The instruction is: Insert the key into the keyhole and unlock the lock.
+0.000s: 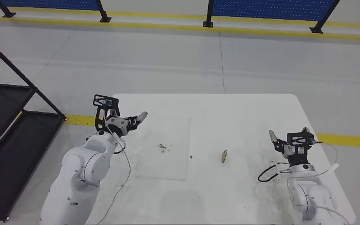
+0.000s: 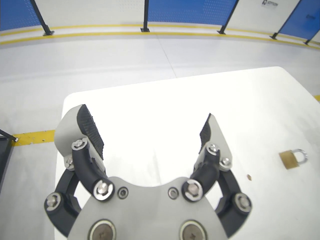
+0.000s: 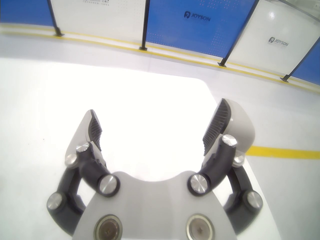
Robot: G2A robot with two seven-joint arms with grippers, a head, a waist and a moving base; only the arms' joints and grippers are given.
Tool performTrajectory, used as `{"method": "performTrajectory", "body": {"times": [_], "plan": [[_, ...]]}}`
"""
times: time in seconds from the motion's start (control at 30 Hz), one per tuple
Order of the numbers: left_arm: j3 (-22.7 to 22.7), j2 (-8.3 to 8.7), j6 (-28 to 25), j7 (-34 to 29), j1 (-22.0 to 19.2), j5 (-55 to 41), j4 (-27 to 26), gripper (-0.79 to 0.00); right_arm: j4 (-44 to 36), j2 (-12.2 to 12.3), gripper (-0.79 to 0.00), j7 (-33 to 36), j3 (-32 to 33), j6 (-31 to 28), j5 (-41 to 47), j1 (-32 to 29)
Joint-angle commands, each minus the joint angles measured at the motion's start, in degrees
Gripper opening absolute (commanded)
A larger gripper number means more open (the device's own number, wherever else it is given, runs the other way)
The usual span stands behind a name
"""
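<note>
A small silvery key [image 1: 163, 148] lies on the white table [image 1: 242, 118], left of centre. The brass padlock [image 1: 224, 156] with its silver shackle lies to the right of the key; the left wrist view shows the padlock [image 2: 292, 159] flat on the table off to the side. My left gripper [image 1: 139, 118] hovers open near the table's left edge, above and left of the key, and its fingers [image 2: 146, 111] hold nothing. My right gripper [image 1: 289, 135] is open and empty [image 3: 157, 107] near the table's right edge, well away from the padlock.
The key rests on a thin pale mat [image 1: 169, 169]. A tiny brown speck [image 1: 190, 157] lies between key and padlock, speck [image 2: 249, 176]. A black rack [image 1: 22, 129] stands left of the table. A cable [image 1: 270, 173] loops by the right arm.
</note>
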Motion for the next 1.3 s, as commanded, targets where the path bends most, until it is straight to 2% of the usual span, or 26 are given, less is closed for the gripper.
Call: {"method": "performTrajectory", "body": {"times": [0.0, 0.13, 0.23, 0.4, 0.6, 0.8, 1.0, 1.27], "plan": [[0.84, -0.09, 2.51, -7.59, -1.46, -4.39, -1.05, 0.000, 0.00, 0.00, 0.000, 0.00, 0.00, 0.00, 0.00, 0.00], [3.22, -0.11, 6.09, -16.54, -5.28, -7.23, -1.09, 0.000, 0.00, 0.00, 0.000, 0.00, 0.00, 0.00, 0.00, 0.00], [4.60, -0.33, 10.51, -21.82, -8.29, -12.09, 1.45, 0.000, 0.00, 0.00, 0.000, 0.00, 0.00, 0.00, 0.00, 0.00], [7.40, -0.47, 15.89, -27.84, -12.90, -14.59, 5.40, 0.000, 0.00, 0.00, 0.000, 0.00, 0.00, 0.00, 0.00, 0.00], [9.75, -0.76, 21.10, -30.71, -15.96, -18.70, 8.85, 0.000, 0.00, 0.00, 0.000, 0.00, 0.00, 0.00, 0.00, 0.00], [10.63, -0.91, 24.89, -32.30, -17.33, -24.05, 13.22, 0.000, 0.00, 0.00, 0.000, 0.00, 0.00, 0.00, 0.00, 0.00], [11.96, -0.77, 24.96, -30.90, -17.61, -24.34, 14.95, 0.000, 0.00, 0.00, 0.000, 0.00, 0.00, 0.00, 0.00, 0.00], [12.71, -0.28, 25.14, -32.86, -17.34, -25.10, 15.03, 0.000, 0.00, 0.00, 0.000, 0.00, 0.00, 0.00, 0.00, 0.00]]}}
